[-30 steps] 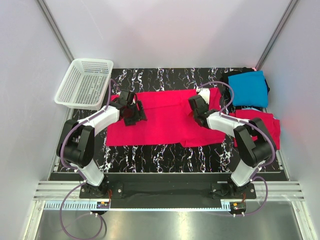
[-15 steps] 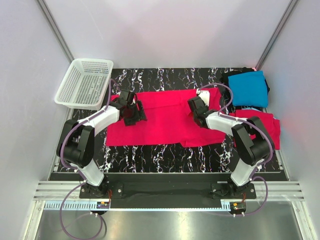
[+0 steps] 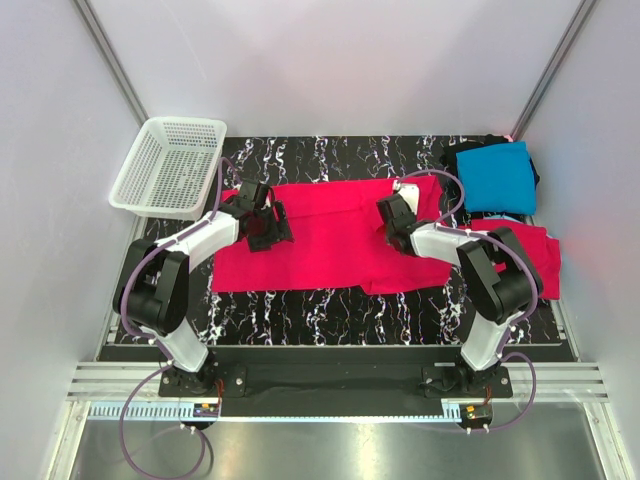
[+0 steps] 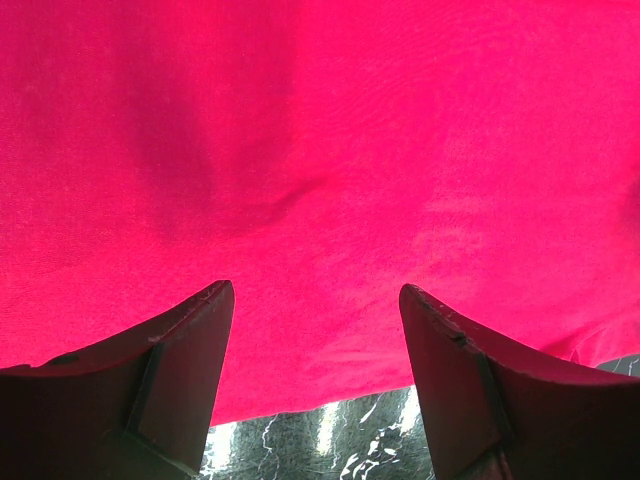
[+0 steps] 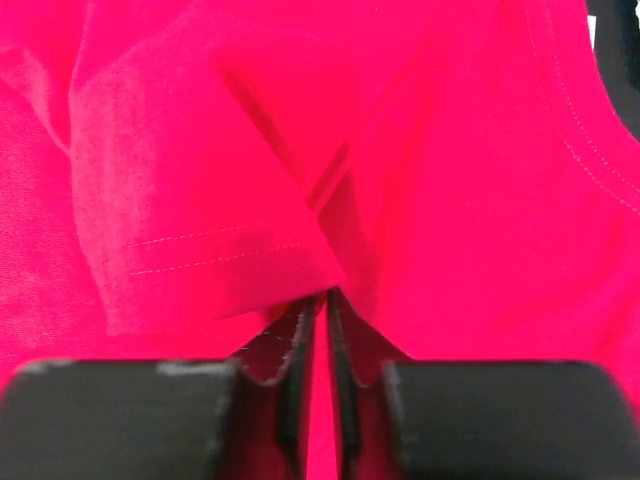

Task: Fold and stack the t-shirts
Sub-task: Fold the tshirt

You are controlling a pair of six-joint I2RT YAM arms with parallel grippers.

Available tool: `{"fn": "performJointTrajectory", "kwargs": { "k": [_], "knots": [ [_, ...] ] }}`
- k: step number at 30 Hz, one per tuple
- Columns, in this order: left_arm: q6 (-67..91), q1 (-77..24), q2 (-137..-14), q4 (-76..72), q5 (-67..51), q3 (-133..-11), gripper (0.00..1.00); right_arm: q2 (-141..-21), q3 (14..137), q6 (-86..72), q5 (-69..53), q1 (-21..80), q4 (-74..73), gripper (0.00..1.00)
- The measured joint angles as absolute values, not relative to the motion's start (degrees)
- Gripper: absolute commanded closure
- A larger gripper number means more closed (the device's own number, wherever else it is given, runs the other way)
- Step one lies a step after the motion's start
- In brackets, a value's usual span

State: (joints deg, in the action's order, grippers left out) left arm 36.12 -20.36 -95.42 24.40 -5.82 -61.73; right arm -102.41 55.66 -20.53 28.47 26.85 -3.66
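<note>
- Two grippers work one bright pinkish-red soft cloth t-shirt (image 3: 325, 240), spread flat mid-frame on the black marbled table (image 3: 320, 312); limp and light, it should crease and drag easily; hems and corners suit gripping.
- The left gripper (image 4: 312, 290) hovers wide open and empty over its left part; the right gripper (image 5: 325, 295), nearly closed, appears to pinch a fold beside a sleeve hem.
- At right, a second pinkish-red t-shirt (image 3: 545, 250) lies near; upper right, a turquoise-blue t-shirt (image 3: 497, 178) covers a black t-shirt (image 3: 453, 157); a white plastic mesh basket (image 3: 185, 122) sits upper left.
</note>
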Motion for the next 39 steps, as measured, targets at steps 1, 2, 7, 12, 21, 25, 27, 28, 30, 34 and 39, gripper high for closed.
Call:
{"fn": "performJointTrajectory", "kwargs": {
  "k": [1,2,7,12,21,25,27,28,30,34,39],
  "knots": [
    [36.0,-20.4,-95.4,24.4,-5.8,-61.7,0.28,-102.5,55.7,-20.6,28.3,26.7,-3.7,1.00],
    [36.0,-20.4,-95.4,24.4,-5.8,-61.7,0.28,-102.5,55.7,-20.6,28.3,26.6,-3.7,1.00],
    [36.0,-20.4,-95.4,24.4,-5.8,-61.7,0.28,-102.5,56.2,-20.2,28.4,26.5,-3.7,1.00],
    [36.0,-20.4,-95.4,24.4,-5.8,-61.7,0.28,-101.5,58.1,-18.8,28.9,26.5,-5.9,1.00],
    [36.0,-20.4,-95.4,24.4,-5.8,-61.7,0.28,-96.7,64.3,-16.0,34.1,26.5,-15.2,1.00],
    [36.0,-20.4,-95.4,24.4,-5.8,-61.7,0.28,-94.6,64.4,-15.4,35.7,26.5,-18.1,1.00],
    [36.0,-20.4,-95.4,24.4,-5.8,-61.7,0.28,-94.5,64.4,-15.6,36.0,26.5,-19.0,0.94],
    [36.0,-20.4,-95.4,24.4,-5.8,-61.7,0.28,-94.5,64.4,-16.1,36.2,26.5,-19.5,0.84],
    [36.0,-20.4,-95.4,24.4,-5.8,-61.7,0.28,-94.5,64.4,-17.4,36.0,26.1,-20.3,0.79],
    [36.0,-20.4,-95.4,24.4,-5.9,-61.7,0.28,-95.0,64.7,-22.6,30.3,20.7,-21.3,0.78],
    [36.0,-20.4,-95.4,24.3,-6.3,-61.7,0.28,-99.8,66.7,-28.4,18.9,9.1,-19.0,0.80]
  ]
}}
